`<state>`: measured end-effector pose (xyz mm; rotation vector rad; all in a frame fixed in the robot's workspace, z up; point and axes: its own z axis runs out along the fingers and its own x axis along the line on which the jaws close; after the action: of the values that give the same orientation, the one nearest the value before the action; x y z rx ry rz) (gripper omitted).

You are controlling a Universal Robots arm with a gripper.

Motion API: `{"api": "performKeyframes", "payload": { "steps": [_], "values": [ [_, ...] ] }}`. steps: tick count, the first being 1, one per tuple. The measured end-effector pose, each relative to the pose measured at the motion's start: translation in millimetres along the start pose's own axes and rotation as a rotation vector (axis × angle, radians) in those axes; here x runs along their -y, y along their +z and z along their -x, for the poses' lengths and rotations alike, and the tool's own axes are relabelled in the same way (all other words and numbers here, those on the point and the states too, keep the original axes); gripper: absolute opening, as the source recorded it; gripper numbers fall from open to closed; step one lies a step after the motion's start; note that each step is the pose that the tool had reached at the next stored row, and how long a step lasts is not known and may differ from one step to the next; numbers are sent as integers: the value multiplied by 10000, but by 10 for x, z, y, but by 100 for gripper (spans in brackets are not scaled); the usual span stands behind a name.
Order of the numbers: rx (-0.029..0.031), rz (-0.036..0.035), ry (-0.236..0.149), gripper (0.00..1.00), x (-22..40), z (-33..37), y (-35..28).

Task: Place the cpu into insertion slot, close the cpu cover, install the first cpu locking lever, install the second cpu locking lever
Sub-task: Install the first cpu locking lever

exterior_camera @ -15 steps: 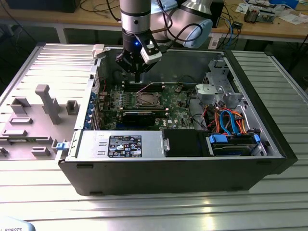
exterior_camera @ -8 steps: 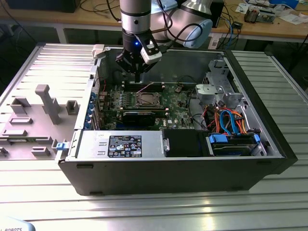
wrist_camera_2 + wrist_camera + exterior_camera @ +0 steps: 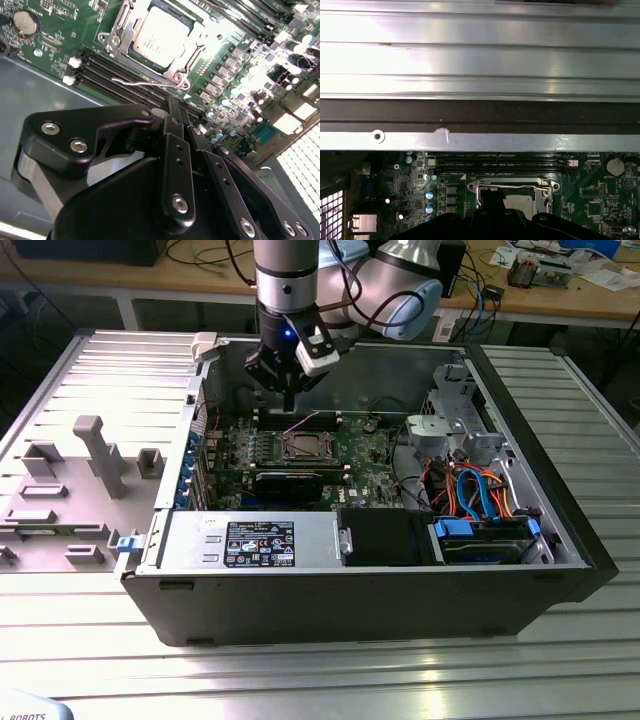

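CPU chip [image 3: 161, 34] already sits in its socket [image 3: 131, 56] under the closed cover [image 3: 197, 37], so the gripper [image 3: 179, 114], fingers pressed together and empty, hovers just beside the thin wire lever [image 3: 131, 81].

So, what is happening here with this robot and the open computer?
A single robot arm is working inside an open computer case. Its gripper hangs just above the green motherboard, beside the memory slots and close to the insertion slot. The cpu already lies in the slot, and the cpu cover lies closed around it. One thin locking lever sticks out next to the socket, near the gripper's fingers, which are together and hold nothing.
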<state>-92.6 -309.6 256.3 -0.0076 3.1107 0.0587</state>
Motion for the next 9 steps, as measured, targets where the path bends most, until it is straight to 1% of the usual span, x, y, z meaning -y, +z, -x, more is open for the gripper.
{"api": "performKeyframes", "payload": {
  "steps": [3, 5, 9],
  "values": [
    [1, -2, 42, 11, 1, 21, 43],
    [1, -2, 42, 11, 1, 29, 60],
    [2, -3, 43, 11, 1, 30, 69]
  ]
}}
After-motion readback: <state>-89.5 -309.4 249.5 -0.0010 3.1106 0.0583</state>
